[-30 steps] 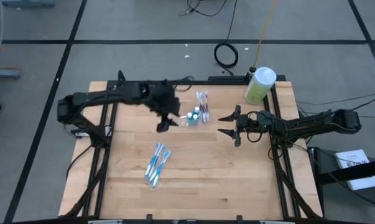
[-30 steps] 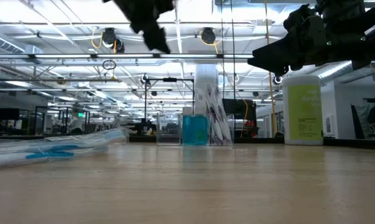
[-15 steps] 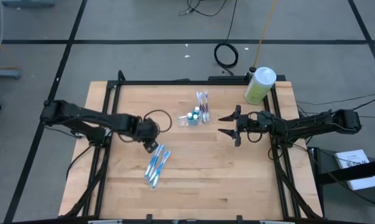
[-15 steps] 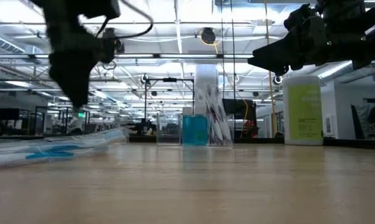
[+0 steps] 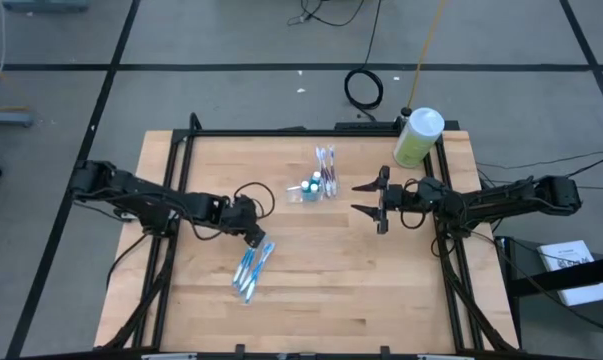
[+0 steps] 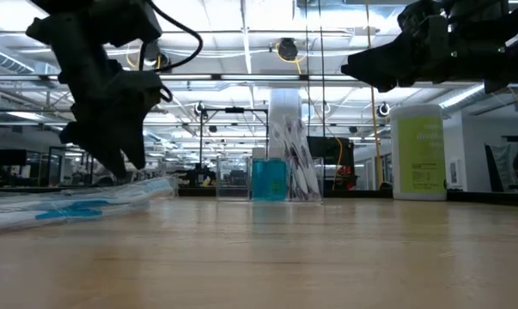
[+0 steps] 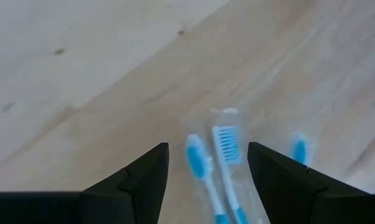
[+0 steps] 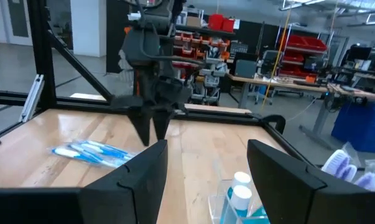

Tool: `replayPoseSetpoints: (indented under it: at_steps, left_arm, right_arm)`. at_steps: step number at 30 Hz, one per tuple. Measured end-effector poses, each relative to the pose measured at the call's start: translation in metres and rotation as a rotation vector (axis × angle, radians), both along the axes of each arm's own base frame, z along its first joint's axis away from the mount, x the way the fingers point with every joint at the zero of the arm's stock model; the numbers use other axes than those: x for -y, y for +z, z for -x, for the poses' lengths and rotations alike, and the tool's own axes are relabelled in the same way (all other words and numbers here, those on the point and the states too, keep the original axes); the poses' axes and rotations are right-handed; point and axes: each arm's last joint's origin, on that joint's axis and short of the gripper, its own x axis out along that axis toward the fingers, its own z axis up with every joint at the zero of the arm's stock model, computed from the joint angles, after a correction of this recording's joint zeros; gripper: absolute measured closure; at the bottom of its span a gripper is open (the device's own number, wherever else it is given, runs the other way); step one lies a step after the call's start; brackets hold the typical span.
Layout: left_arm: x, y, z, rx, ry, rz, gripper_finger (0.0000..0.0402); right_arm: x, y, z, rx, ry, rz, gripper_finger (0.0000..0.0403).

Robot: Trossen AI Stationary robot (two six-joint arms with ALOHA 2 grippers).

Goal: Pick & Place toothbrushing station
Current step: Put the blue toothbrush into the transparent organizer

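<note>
Both jaws wide; left gripper (image 5: 257,236) over toothbrushing station (image 5: 250,266), lying diagonally

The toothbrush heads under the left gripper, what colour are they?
Blue toothbrush heads, one with white bristles; clearest in the left wrist view.

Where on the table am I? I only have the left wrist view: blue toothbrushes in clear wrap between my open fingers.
Observer: The left pincer hangs low over the toothbrush packs, at their end nearest the clear tray, left of the middle of the table.
Operator: Which way is that tray from me?
Observer: Farther back and to your right, with a few more toothbrushes beside it.
Operator: Is the other arm in my path?
Observer: No. The right pincer hovers open to the right of the tray, apart from it, up off the tabletop.
</note>
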Motion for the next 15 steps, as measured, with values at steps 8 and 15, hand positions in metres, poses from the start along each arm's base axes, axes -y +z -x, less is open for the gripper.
replayPoseSetpoints:
  at_steps: [8,15]
  left_arm:
    - [0.005,-0.022,-0.006,-0.092,0.006,0.009,0.0172]
    - [0.004,-0.03,-0.006,-0.13,0.052,0.023,0.0172]
  right_arm:
    - [0.0,0.001,0.0,0.006,-0.002,0.008,0.019]
    - [0.0,0.0,0.0,0.003,-0.002,0.008,0.019]
